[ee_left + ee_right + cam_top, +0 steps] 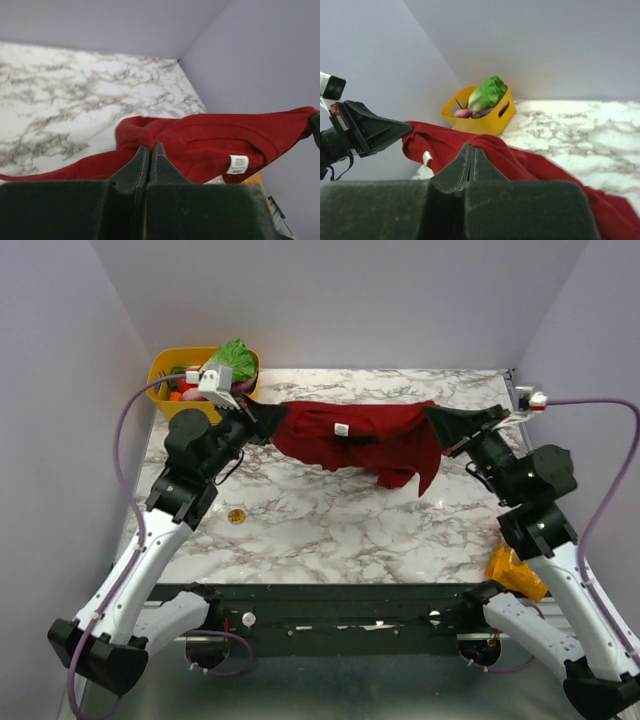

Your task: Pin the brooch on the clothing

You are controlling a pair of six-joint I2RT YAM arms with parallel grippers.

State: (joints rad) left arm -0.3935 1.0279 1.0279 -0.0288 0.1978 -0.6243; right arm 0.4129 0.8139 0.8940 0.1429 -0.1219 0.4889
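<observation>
Honestly, nothing readable here. The only printed thing is the little white label (238,164) at the neck of the red T-shirt (200,137). The left wrist view shows barcode-ish stripes on it, but any letters or numbers are too small to make out.

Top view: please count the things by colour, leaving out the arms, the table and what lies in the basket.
Red: 1, shirt
Gold: 1, brooch
Yellow: 1, basket
Orange-yellow: 1, bag
Total: 4
</observation>
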